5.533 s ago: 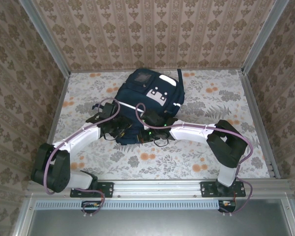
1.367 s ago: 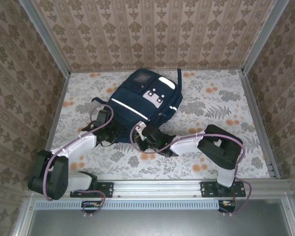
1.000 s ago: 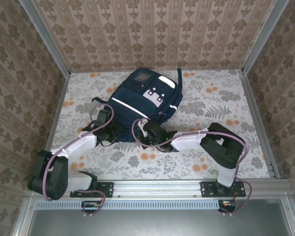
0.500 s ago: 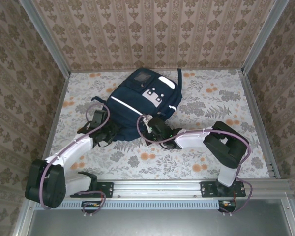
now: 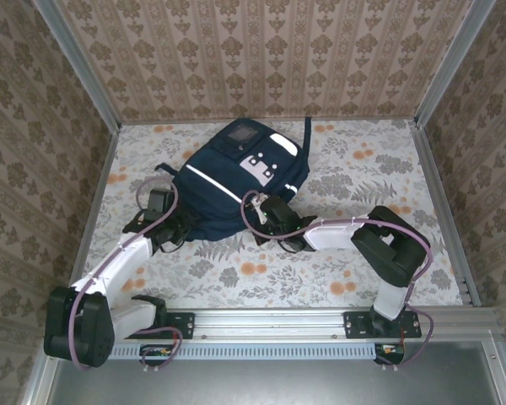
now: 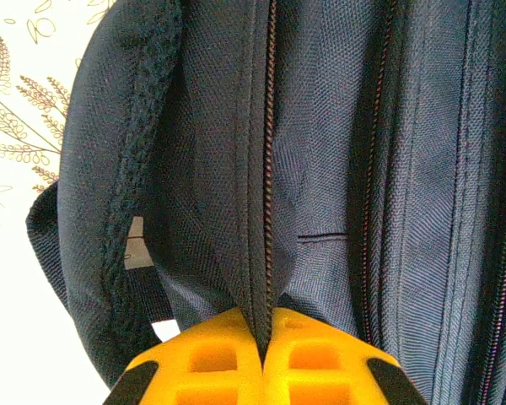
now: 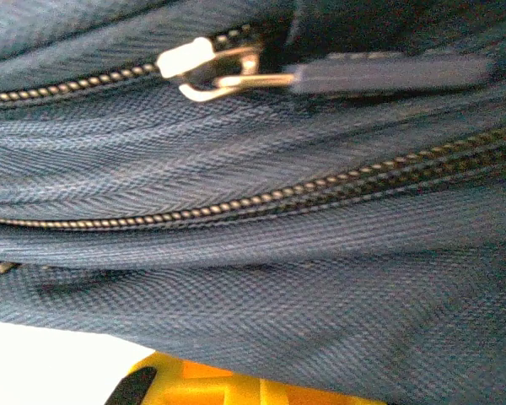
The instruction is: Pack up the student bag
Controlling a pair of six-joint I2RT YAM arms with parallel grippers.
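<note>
The student bag (image 5: 236, 173), navy with white stripes and buckle patches, lies front-up at the middle back of the table. My left gripper (image 5: 179, 228) is at its near-left edge. In the left wrist view the yellow fingers (image 6: 215, 359) are pressed together, so the left gripper (image 6: 266, 329) is shut on a fold of bag fabric with a closed zipper (image 6: 267, 169) running along it. My right gripper (image 5: 266, 218) is at the bag's near-right edge. Bag fabric (image 7: 320, 321) drapes over its yellow fingers (image 7: 228, 390) and hides the tips. A silver zipper slider (image 7: 209, 67) lies on a closed zip above.
Patterned walls with metal corner posts (image 5: 76, 72) enclose the floral table (image 5: 363, 169). A dark strap (image 5: 307, 131) trails from the bag's far right side. Bare table lies right of the bag and in front of it.
Over the last second the bag has slid slightly to the left with both grippers on its near edge. The left arm has swung left, and the right gripper has moved further from the base.
</note>
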